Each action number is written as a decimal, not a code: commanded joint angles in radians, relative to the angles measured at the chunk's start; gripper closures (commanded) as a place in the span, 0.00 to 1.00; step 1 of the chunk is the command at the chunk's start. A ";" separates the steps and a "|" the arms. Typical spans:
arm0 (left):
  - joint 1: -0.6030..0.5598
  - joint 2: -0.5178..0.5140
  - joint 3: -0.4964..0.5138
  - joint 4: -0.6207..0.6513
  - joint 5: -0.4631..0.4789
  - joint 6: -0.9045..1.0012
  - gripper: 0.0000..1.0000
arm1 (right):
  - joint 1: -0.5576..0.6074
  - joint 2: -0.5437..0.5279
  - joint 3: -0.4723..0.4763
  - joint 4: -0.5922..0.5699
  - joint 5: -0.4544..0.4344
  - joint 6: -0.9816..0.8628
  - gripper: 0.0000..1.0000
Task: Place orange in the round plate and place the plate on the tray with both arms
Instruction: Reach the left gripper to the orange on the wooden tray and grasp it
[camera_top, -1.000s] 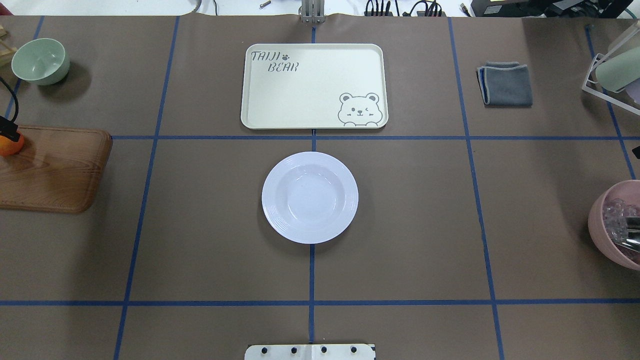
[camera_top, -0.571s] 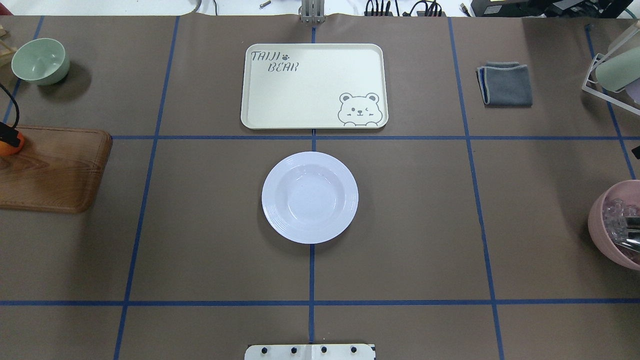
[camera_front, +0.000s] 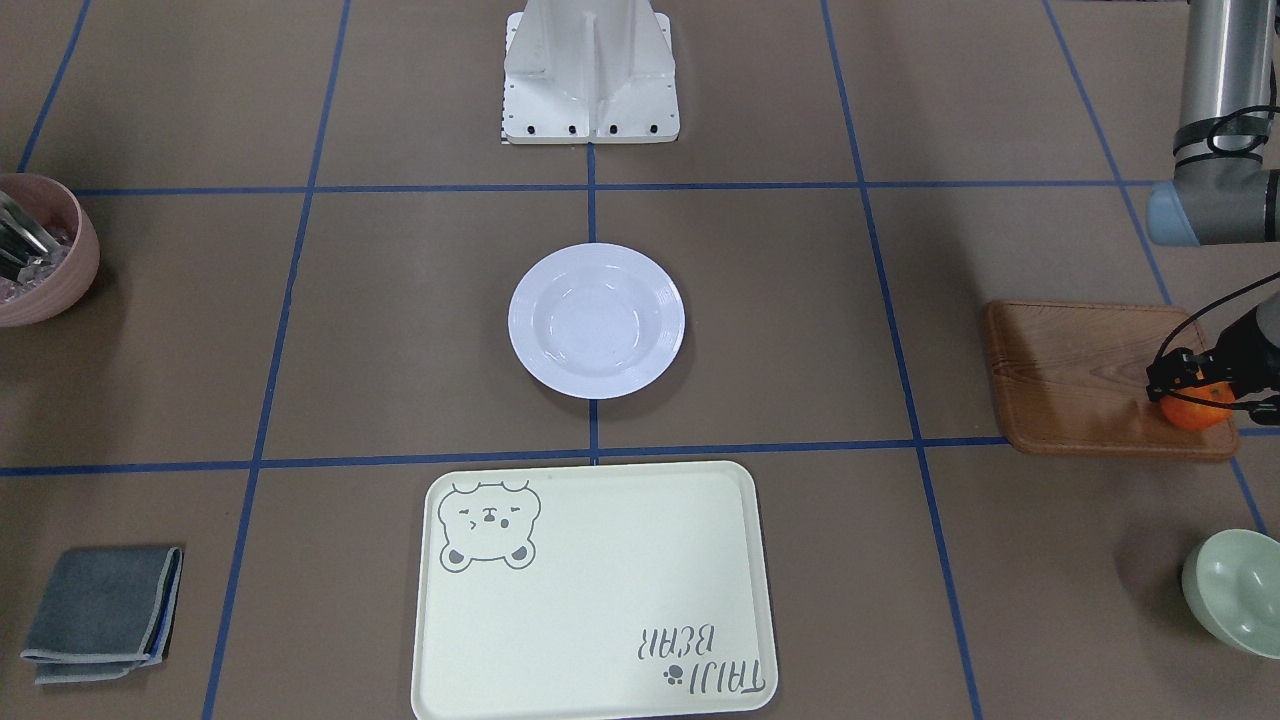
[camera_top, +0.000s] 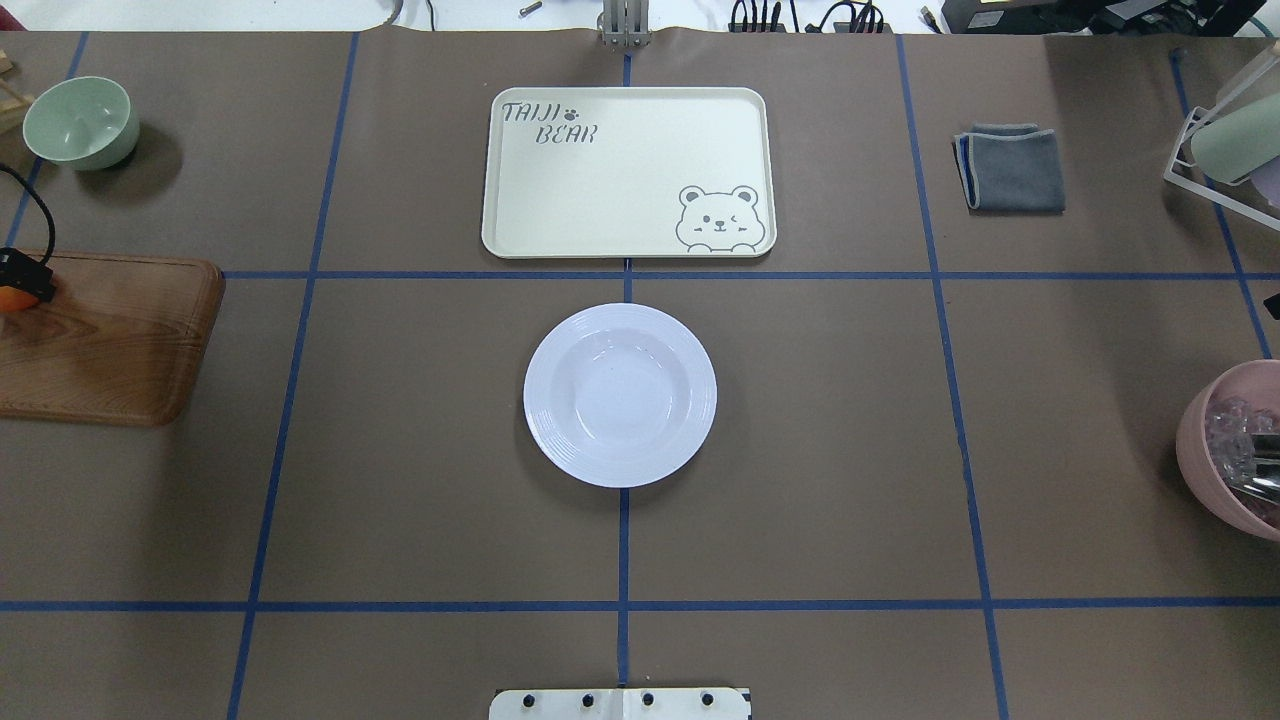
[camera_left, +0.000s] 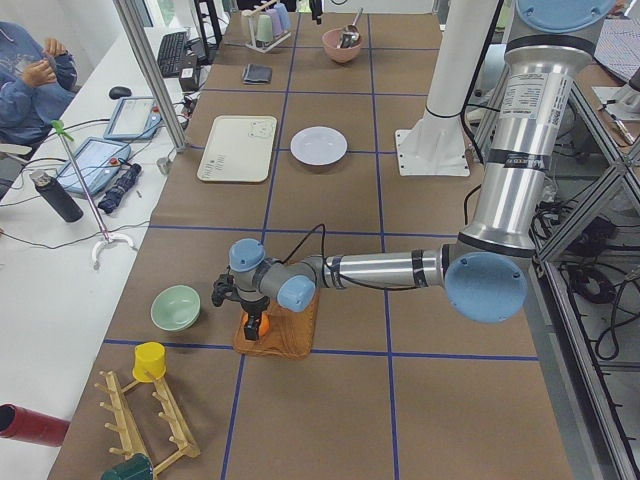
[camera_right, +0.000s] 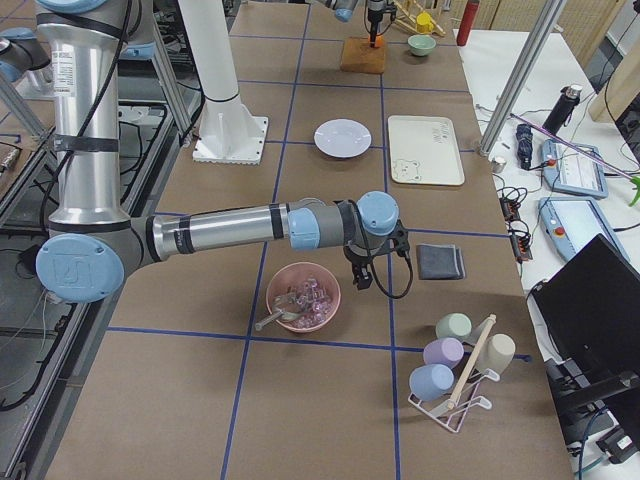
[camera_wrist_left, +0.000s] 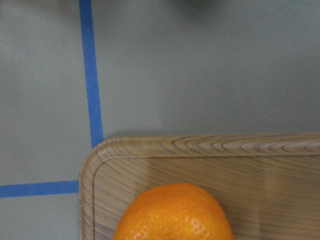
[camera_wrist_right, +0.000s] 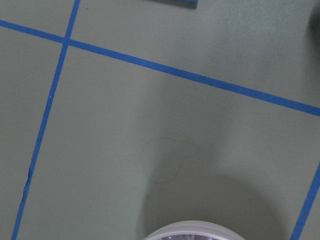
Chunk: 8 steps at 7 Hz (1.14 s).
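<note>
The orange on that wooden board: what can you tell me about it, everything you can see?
The orange is a small, round, bright-orange fruit with finely dimpled, slightly shiny skin. It looks whole and unpeeled, and no stem shows from these angles. It rests on the brown wooden board, close to one rounded corner. The left gripper is down over it, with black parts on either side. Whether they press on it cannot be told.
</note>
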 joint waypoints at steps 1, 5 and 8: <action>0.001 -0.006 0.003 0.001 0.000 -0.002 0.64 | 0.000 0.000 0.000 0.000 0.000 0.000 0.00; 0.006 -0.026 -0.180 0.040 -0.084 -0.271 1.00 | 0.000 0.000 0.000 0.000 0.000 0.000 0.00; 0.240 -0.093 -0.500 0.278 -0.057 -0.645 1.00 | -0.011 0.001 -0.006 0.000 0.002 0.002 0.00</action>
